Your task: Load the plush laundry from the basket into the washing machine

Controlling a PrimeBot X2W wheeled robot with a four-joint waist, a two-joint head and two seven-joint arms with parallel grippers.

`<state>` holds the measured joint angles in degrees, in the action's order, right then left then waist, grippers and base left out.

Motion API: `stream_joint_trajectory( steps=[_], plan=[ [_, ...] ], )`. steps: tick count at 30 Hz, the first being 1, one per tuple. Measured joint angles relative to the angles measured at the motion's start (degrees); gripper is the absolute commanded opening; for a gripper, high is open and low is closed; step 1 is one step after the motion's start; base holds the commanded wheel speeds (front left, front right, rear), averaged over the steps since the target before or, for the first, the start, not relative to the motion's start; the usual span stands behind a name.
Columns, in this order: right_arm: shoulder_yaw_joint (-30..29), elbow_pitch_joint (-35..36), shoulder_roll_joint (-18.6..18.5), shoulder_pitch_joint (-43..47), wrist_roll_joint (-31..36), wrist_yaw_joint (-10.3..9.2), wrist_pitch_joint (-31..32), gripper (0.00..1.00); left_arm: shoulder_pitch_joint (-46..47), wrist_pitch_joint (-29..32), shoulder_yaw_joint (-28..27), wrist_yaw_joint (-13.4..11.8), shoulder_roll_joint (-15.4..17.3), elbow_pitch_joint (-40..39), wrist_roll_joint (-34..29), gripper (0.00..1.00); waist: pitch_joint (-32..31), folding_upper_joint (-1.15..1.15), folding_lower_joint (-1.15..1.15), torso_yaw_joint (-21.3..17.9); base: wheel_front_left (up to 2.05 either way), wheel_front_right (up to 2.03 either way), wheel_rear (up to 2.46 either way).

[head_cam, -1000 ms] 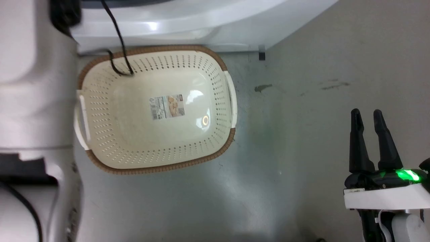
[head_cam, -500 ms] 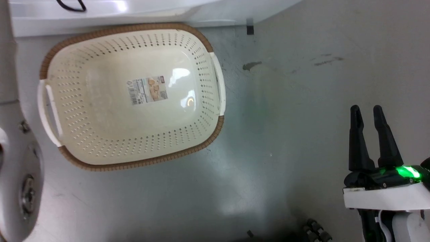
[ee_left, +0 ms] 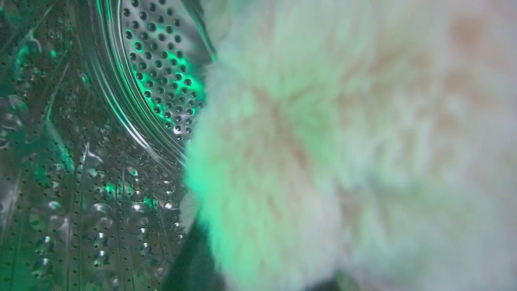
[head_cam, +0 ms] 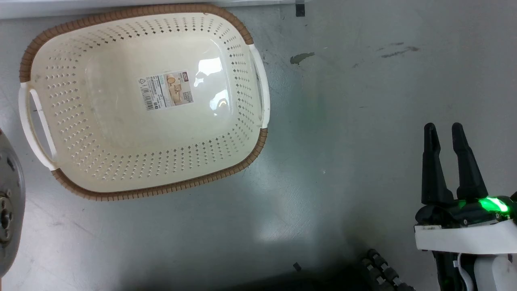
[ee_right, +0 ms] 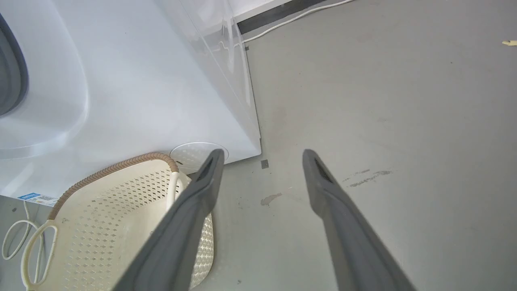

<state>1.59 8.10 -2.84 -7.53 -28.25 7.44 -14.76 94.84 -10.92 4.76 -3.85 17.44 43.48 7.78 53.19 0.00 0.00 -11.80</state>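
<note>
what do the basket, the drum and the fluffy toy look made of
Basket: probably moulded plastic, glossy cream, judging by glare and punched holes; brown rim looks woven. Drum: shiny perforated metal, likely stainless steel, mirror reflections. Plush laundry: shaggy synthetic-looking fur.

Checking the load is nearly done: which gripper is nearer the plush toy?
Left. Its dark finger sits against the plush laundry inside the drum; the right gripper hangs over the floor outside, right of the basket.
</note>
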Motion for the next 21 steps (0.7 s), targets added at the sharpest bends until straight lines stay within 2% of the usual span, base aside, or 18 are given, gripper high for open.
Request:
stream_joint_trajectory(
  steps=[3,10,16,21],
  plan=[
    [0.01,0.03,0.00,-0.01,-0.03,0.00,0.00,1.00,0.57,0.34,0.03,0.13,-0.01,1.32,0.56,1.00,0.25,0.00,0.00,0.25,0.00,0.00,0.00],
    [-0.19,0.13,0.00,-0.07,0.33,0.00,0.00,1.00,0.87,0.19,0.91,2.21,-0.78,4.58,1.62,1.00,-0.02,0.00,0.00,1.39,0.00,0.00,0.00],
    [-1.10,-0.01,0.01,-0.60,1.54,0.00,0.00,1.00,0.30,-1.82,1.03,3.33,-2.91,6.92,3.35,1.00,-1.83,0.00,0.00,3.05,0.00,0.00,0.00],
    [-2.32,-0.41,0.00,-1.27,1.93,0.00,0.00,1.00,-3.94,-3.11,1.05,4.30,-5.48,7.73,4.95,1.00,-4.89,0.00,0.00,4.70,0.00,0.00,0.00]
  ],
)
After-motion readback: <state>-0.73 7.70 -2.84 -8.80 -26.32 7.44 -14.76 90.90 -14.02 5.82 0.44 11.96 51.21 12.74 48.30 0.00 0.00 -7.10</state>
